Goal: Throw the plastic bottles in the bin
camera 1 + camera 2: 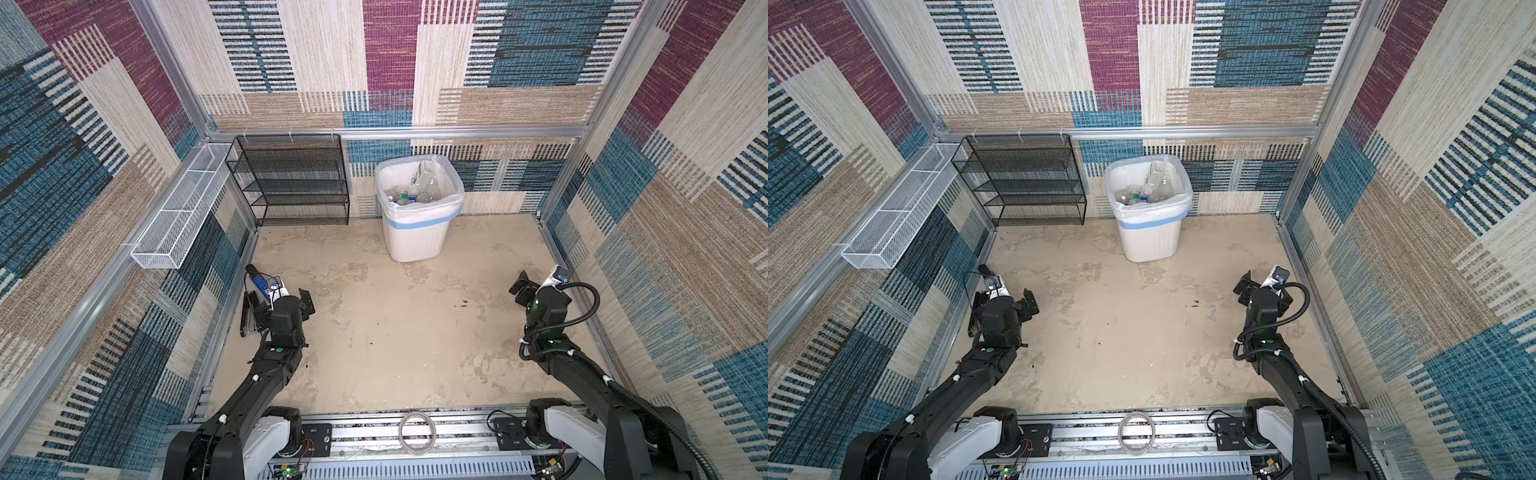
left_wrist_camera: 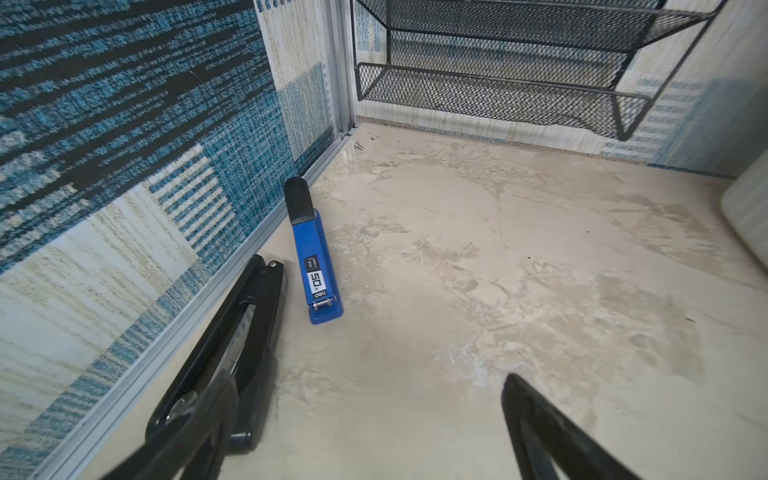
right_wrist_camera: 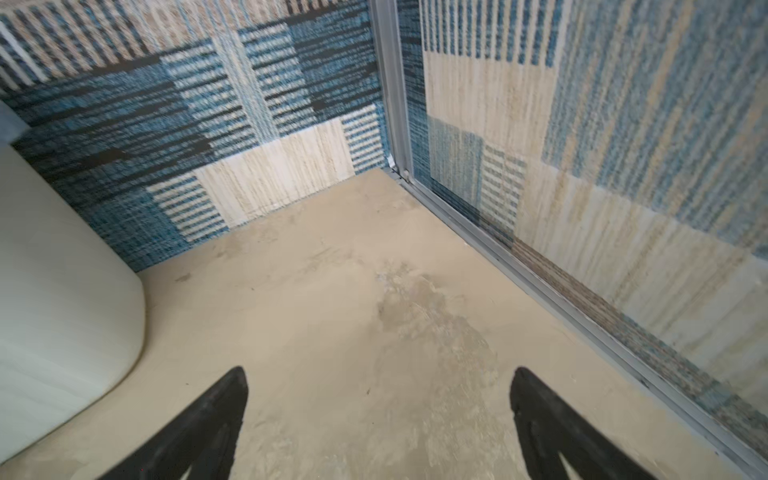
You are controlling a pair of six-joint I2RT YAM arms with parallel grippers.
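Three carpeted walls (image 1: 390,62); bin (image 1: 415,243) on seemingly stained floor (image 1: 395,332).

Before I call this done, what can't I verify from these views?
Bottle count: in both top views the plastic bottles overlap, and the bin wall hides the lower ones.
Bin in both wrist views: only a part, cut by the frame edge.
The black tool beside the blue tool: left wrist view, near end behind the left end effector.

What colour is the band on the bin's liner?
Light blue; the band shows best in a top view.
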